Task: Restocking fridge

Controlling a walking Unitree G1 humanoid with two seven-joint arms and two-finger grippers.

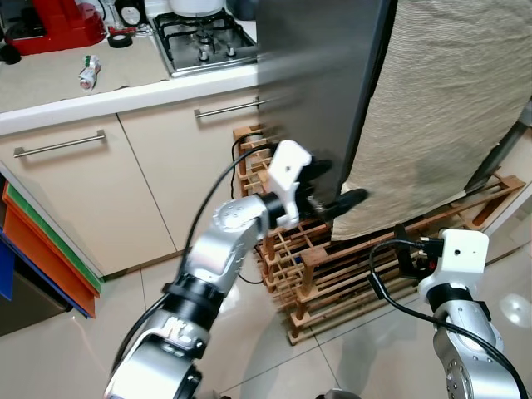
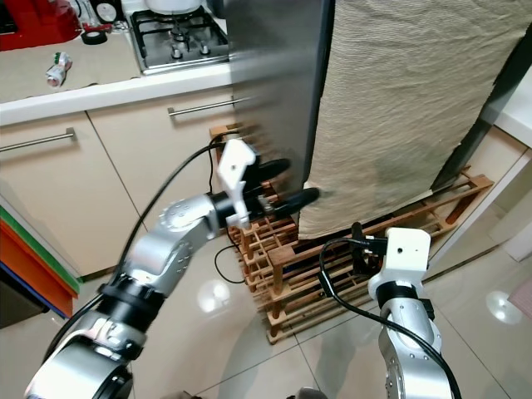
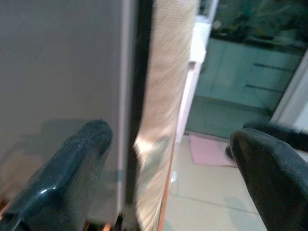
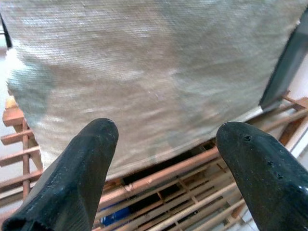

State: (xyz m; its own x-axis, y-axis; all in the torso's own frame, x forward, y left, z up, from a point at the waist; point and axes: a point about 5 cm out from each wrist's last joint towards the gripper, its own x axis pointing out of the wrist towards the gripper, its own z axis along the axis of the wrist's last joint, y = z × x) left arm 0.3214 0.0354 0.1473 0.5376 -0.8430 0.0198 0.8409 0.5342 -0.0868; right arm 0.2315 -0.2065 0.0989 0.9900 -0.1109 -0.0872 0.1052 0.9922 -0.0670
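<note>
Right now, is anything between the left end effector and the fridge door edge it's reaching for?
Nothing visible blocks it. The left end effector is open and straddles the fridge door edge, one finger against the grey face. The beige cloth hangs just past that edge, and the wooden rack sits below, out of the way.

Your left gripper [image 1: 337, 184] straddles the grey fridge door's [image 1: 320, 75] edge; the beige cloth [image 1: 440, 108] and wooden rack [image 1: 332, 274] crowd it. The rack lies below.
</note>
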